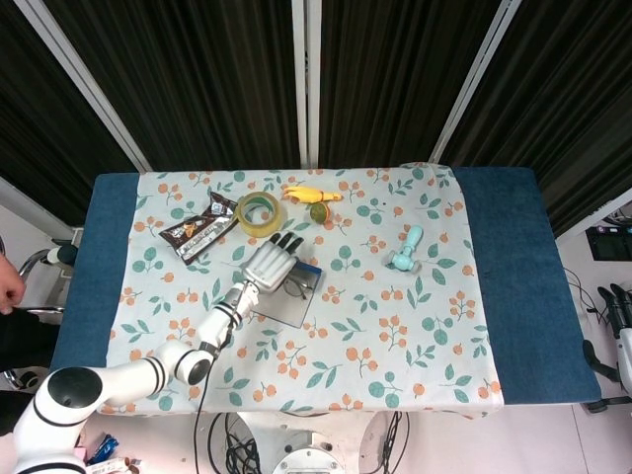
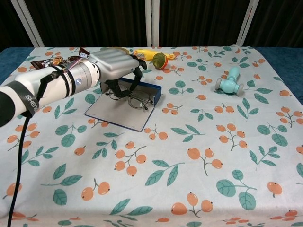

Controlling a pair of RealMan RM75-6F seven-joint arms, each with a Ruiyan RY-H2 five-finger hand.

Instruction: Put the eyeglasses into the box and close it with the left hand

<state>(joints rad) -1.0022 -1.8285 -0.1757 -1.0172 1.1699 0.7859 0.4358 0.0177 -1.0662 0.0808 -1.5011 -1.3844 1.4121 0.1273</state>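
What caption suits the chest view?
Left hand over the eyeglasses, moving them into the open blue box.

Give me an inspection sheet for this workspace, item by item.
Surface: table under a floral cloth.
Job's things: eyeglasses over the open blue box.
Clutter: tape roll, snack wrapper, yellow toy, teal toy hammer.
Hands: left hand curled over the eyeglasses, fingers at the frame; right hand partly seen at the right edge.
Cables: black cable hanging from the left arm.
Surroundings: dark curtains behind.
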